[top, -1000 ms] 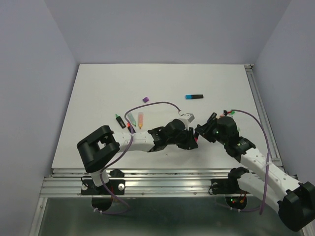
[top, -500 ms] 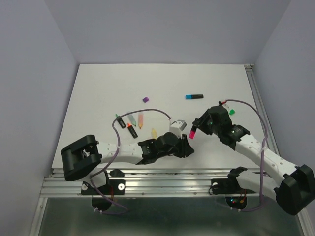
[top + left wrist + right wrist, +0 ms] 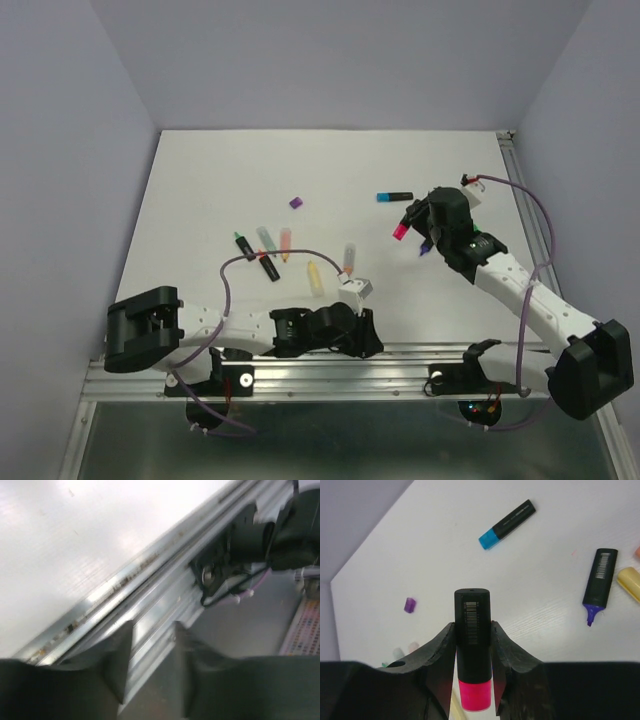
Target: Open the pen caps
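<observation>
R gripper (image 3: pixel 472 626) clenched on a black highlighter (image 3: pixel 472 645). Its pink cap (image 3: pixel 475 696) is still on, at the palm end. Barcode label on the body, digits too small to read. Ahead of the fingers: blue cap (image 3: pixel 488 539) on a black pen (image 3: pixel 516 515). Off to the left, a loose purple cap (image 3: pixel 410 605). To the right, an uncapped purple pen (image 3: pixel 600 577) w/ barcode sticker. L gripper (image 3: pixel 152 627) slightly apart, nothing in it, over the table-edge rail (image 3: pixel 150 580).
</observation>
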Robot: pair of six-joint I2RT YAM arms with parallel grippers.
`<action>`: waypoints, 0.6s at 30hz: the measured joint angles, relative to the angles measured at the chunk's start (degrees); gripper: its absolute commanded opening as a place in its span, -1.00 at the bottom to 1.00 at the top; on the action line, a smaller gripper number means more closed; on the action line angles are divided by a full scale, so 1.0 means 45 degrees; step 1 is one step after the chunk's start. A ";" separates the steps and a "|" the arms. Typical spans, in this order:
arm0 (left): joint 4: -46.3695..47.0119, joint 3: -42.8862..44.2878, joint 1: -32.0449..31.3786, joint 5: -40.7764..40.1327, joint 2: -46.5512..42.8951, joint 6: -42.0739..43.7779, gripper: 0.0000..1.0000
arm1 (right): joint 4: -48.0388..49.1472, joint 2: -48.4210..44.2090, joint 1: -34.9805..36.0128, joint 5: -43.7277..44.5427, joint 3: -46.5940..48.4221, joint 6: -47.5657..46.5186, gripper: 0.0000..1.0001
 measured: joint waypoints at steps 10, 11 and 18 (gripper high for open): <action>-0.0709 0.2633 0.3240 -0.0806 -0.0131 0.2501 0.98 | 0.0180 -0.2317 0.0034 -0.3351 -0.2438 0.0282 -0.99; -0.0699 0.2851 0.3351 -0.0811 -0.0087 0.2647 0.98 | 0.0170 -0.2341 0.0044 -0.3653 -0.2676 0.0379 -0.99; -0.0631 0.4381 0.3793 -0.0627 0.1078 0.3997 0.98 | 0.0466 -0.2691 0.0121 -0.4959 -0.3026 0.0821 -0.99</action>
